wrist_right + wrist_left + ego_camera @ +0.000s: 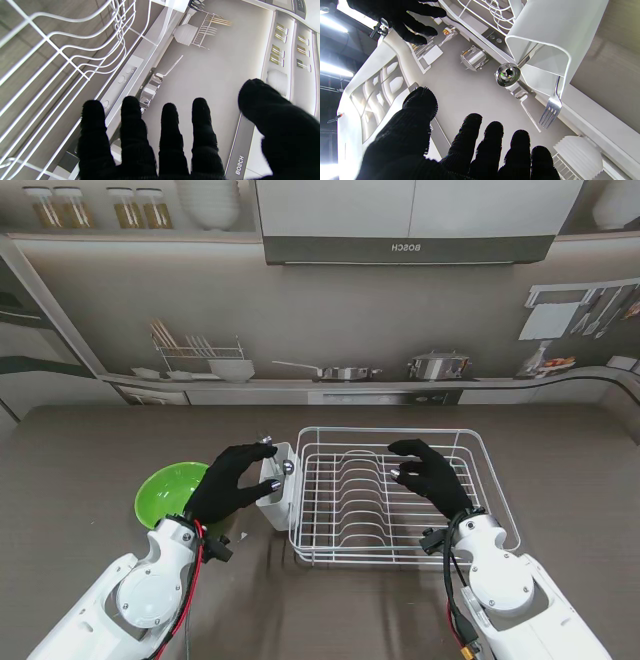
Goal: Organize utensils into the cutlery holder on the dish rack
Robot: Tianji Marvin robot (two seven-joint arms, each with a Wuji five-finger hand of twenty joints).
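My right hand is spread, black-gloved fingers apart with the thumb set wide, nothing in it. The white wire rack runs beside my fingers. Beyond them are a grey wall, a pot and a Bosch hood.

One dish rack, one cutlery holder holding one fork and one spoon, one green bowl, two hands.
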